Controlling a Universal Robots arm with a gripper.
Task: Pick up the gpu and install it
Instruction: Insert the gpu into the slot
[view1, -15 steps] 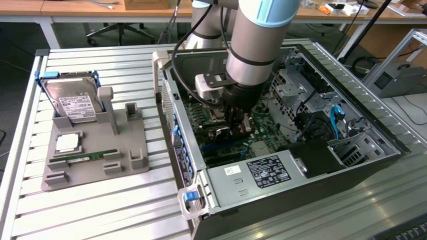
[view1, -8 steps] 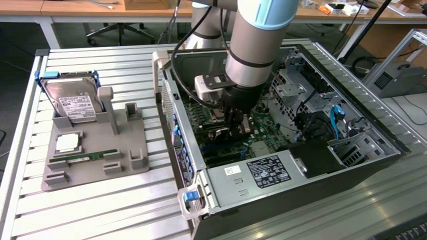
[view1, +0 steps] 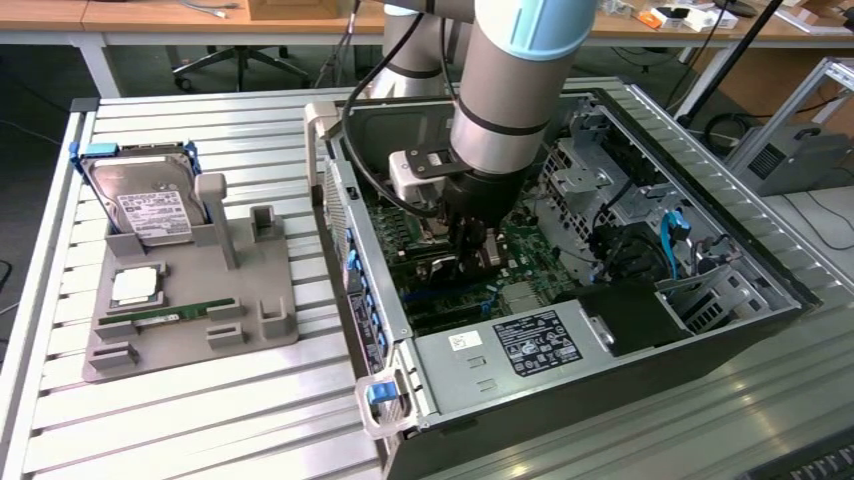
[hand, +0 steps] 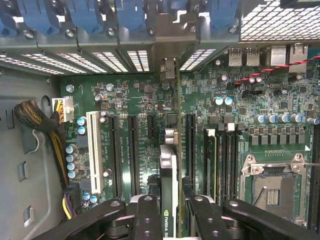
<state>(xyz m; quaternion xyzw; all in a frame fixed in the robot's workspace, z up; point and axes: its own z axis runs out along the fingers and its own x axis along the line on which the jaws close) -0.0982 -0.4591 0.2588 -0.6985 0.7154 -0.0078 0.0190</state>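
My hand (hand: 170, 212) is down inside the open case (view1: 747, 250), at the centre of the exterior view, fingers (hand: 146, 215) closed on the gpu (hand: 169, 165). The card stands on edge over the motherboard (hand: 125, 95), its bracket by the rear slot openings.

Open computer case (view1: 694, 330) at centre-right of exterior view, motherboard (view1: 534, 270) inside. Parts tray (view1: 254, 290) at left on table (view1: 200, 420); hard drive (view1: 150, 205) at tray's upper end, memory stick (view1: 180, 315) lower.
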